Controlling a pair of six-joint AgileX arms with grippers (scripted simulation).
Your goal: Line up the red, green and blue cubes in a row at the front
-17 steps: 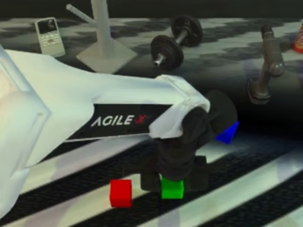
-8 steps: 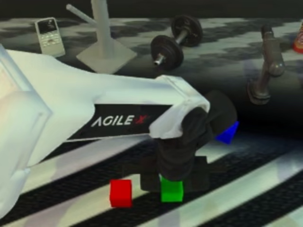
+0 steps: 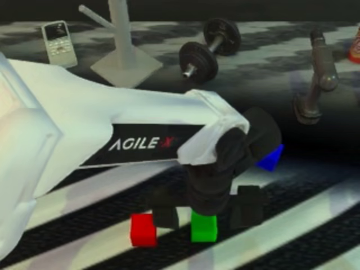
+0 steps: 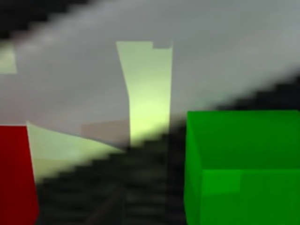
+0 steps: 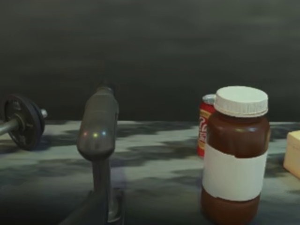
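Observation:
The green cube [image 3: 203, 226] rests on the striped mat at the front, between the spread fingers of my left gripper [image 3: 206, 216], which is open and touches neither side of it. One cube-width to its left sits the red cube [image 3: 143, 229]. The blue cube [image 3: 270, 158] lies farther back and to the right, partly hidden behind the left wrist. In the left wrist view the green cube [image 4: 241, 168] fills one side and the red cube [image 4: 16, 173] shows at the opposite edge. My right gripper shows in no view.
At the back stand a dumbbell [image 3: 209, 46], a white stand [image 3: 125, 56], a small handset [image 3: 59, 43] and a dark grey tool [image 3: 316, 79]. The right wrist view shows a brown jar [image 5: 234, 154], a red can [image 5: 206, 122] and the grey tool [image 5: 97, 126].
The left gripper's fingers have spread apart, letting go of the green cube. The cube stays where it was beside the red one.

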